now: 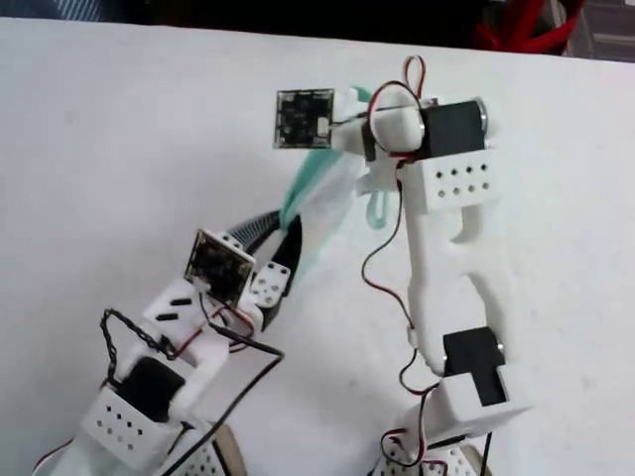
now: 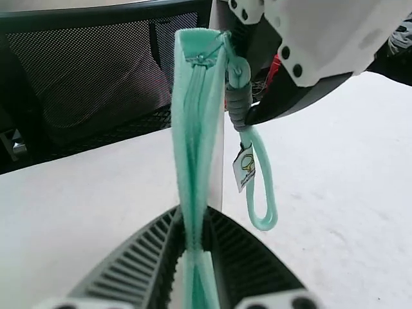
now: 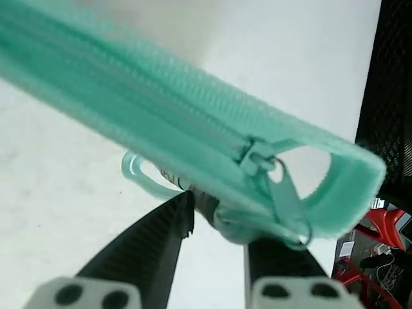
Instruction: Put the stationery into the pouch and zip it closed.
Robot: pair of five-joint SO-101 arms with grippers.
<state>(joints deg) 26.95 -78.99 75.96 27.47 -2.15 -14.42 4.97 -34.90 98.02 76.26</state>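
Your left gripper (image 2: 193,238) clenches the mint fabric pouch (image 2: 196,116); your right gripper (image 3: 217,222) pinches its looped strap (image 2: 262,193) beside the metal slider (image 3: 257,154). White table (image 2: 335,206) lies below, black mesh chair (image 2: 90,77) behind.

white table (image 1: 99,149) | black mesh panel (image 2: 96,71) past the table edge | red item (image 1: 526,25) beyond the far edge

I note the left gripper (image 1: 285,226) with its black jaws closed on one end of a mint-green fabric pouch with translucent sides (image 1: 322,193). From between those jaws the pouch runs slantwise above the white table (image 1: 119,149) to the right gripper (image 1: 367,149). A mint-green loop strap (image 1: 380,205) hangs just beside the right gripper's jaws.
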